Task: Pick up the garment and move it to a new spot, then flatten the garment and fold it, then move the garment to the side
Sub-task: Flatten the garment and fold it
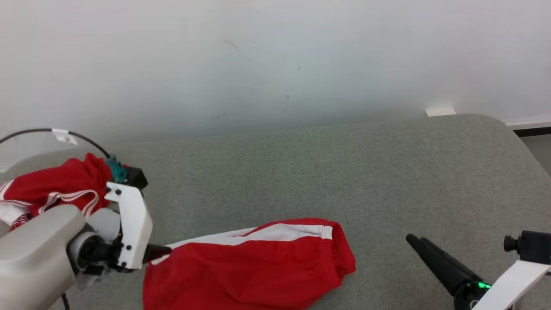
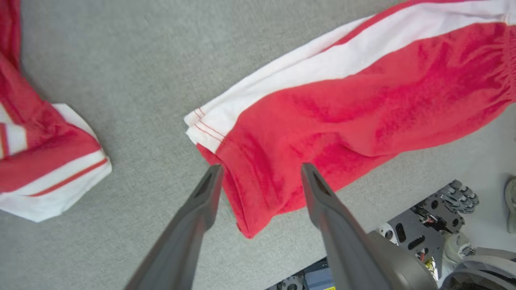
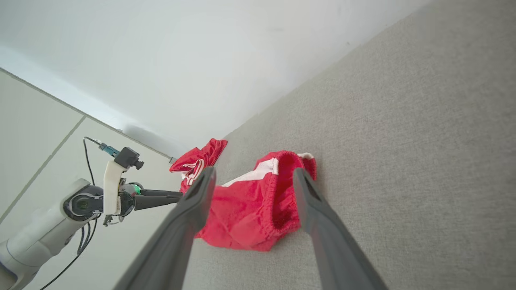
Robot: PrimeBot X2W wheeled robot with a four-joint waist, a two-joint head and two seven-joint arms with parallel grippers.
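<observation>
1. Garment (image 1: 249,267), red fabric shorts with a white side stripe, lies spread on the grey fabric surface (image 1: 344,172).
2. Left claw (image 2: 262,167), fingers apart, hangs at the garment's leg hem.
3. Right claw (image 3: 254,171), also apart, is well right of the garment.
4. Crumpled red-and-white cloth (image 1: 56,185) lies left of the garment.

The grey fabric surface (image 1: 387,172) lies open at centre and right; red-and-white shorts (image 1: 249,267) block lower centre, crumpled red-and-white cloth (image 1: 56,185) far left.

On 1 grey padded surface (image 1: 387,163) lie 2 red-and-white garments, the spread garment (image 1: 258,267) at 6 o'clock and the bunched garment (image 1: 56,185) at 9 o'clock, with 2 grippers, the left gripper (image 2: 262,166) and the right gripper (image 3: 254,169), each having 2 dark fingers (image 2: 193,217).
</observation>
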